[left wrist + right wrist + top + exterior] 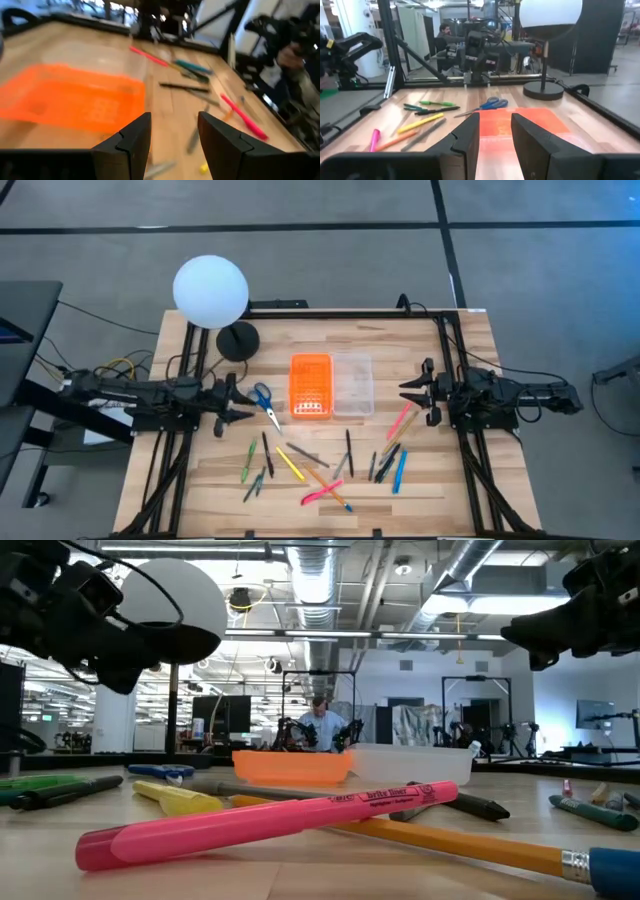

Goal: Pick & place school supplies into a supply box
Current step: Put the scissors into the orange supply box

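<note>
The supply box lies open mid-table: orange lid (311,386) beside the clear tray (352,384), both flat on the wood. Pens, pencils and markers (320,465) lie scattered on the near half; a pink marker (270,823) fills the low view. Blue-handled scissors (264,401) lie left of the lid. My left gripper (237,402) hovers open at the table's left, beside the scissors; in its wrist view (173,131) the lid (70,100) lies ahead. My right gripper (412,390) hovers open at the right, above a pink pen (402,420); its wrist view (495,131) faces the lid (520,122).
A white globe lamp (211,292) on a black round base (237,340) stands at the far left of the table. A black frame (440,330) runs along the table's sides. A person (322,722) sits in the room beyond the table.
</note>
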`<state>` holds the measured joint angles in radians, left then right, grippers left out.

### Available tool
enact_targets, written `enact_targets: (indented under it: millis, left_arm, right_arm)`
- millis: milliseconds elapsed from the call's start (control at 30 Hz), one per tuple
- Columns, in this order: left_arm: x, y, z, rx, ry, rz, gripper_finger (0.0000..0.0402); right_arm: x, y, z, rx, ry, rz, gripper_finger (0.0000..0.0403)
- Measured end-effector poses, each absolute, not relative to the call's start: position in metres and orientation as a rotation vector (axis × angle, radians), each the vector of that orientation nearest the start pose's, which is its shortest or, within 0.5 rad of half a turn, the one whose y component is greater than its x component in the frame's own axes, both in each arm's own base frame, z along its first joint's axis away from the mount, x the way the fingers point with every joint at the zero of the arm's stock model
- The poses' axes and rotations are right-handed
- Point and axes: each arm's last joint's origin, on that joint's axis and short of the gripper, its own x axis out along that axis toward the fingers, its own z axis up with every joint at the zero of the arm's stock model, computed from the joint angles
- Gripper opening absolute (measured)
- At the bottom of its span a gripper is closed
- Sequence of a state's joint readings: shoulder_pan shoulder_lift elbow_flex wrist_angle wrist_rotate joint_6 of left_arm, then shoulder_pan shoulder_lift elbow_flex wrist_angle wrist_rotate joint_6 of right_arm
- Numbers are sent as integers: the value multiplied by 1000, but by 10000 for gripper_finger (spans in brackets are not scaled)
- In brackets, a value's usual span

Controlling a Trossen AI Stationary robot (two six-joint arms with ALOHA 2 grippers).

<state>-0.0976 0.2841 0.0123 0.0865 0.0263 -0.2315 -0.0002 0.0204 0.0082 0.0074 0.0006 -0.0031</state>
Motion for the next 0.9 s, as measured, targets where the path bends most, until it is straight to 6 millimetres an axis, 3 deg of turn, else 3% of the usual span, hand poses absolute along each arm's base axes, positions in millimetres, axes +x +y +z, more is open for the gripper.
enact_targets:
  millis: [300, 533, 733, 900]
  left_arm:
    - [130, -18, 151, -5, 420, 29, 157]
    - [154, -22, 153, 74, 619, 59, 157]
    - [173, -20, 152, 257, 914, 239, 157]
    - [192, -21, 149, 464, 1038, 240, 157]
  right_arm:
    - [98, 0, 165, -59, 6, -1, 107]
    - [98, 0, 165, -62, 6, -2, 107]
    - [98, 0, 165, -63, 5, -2, 107]
    - [98, 0, 166, -63, 2, -3, 107]
